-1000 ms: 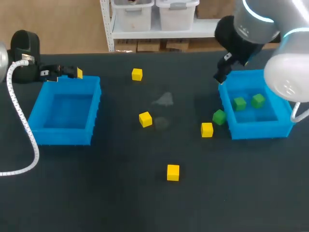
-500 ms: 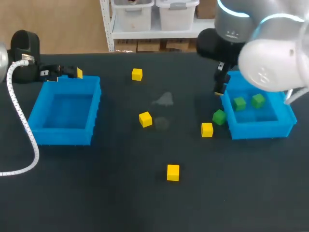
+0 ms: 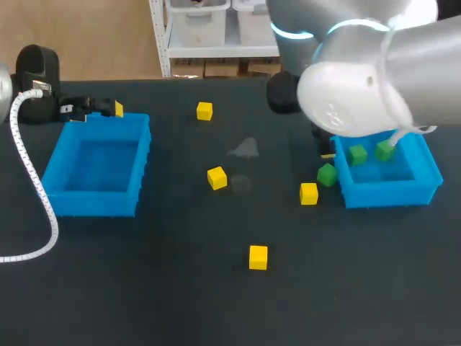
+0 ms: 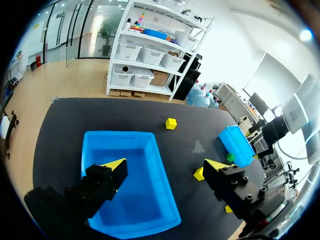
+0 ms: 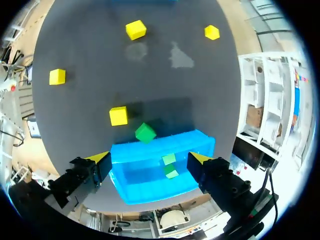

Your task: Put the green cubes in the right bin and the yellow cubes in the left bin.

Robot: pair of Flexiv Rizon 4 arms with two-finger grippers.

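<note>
**Left gripper** [image 4: 165, 164]: fingers spread wide and holding nothing. It hangs by the far corner of the left bin [image 3: 94, 204], with the bin's floor ahead of and below the fingers. My judgement is that it is parked at its own drop-off point and not engaged with any cube.

**Left bin:** no cube is visible inside.

**Yellow cubes:** 4 lie on the table, all outside both bins.
- 1 is toward the far edge [image 3: 204, 110].
- 1 is mid-table [image 3: 217, 177].
- 1 is nearer the front [image 3: 258, 256].
- 1 is near the right bin [image 3: 309, 193].

All 4 are unsorted.

**Loose green cube** [image 3: 328, 174]: it rests on the table just beside the right bin's outer wall, close to the last yellow cube but apart from it. It looks like the next pick.

**Right bin** [image 3: 389, 196]: it holds 2 green cubes [image 3: 358, 153], apart from each other.

**Right gripper** [image 5: 149, 159]: fingers set wide with nothing in their grasp. It hangs above the bin's wall with the loose green cube ahead of it, which suits a descent onto that cube.
</note>
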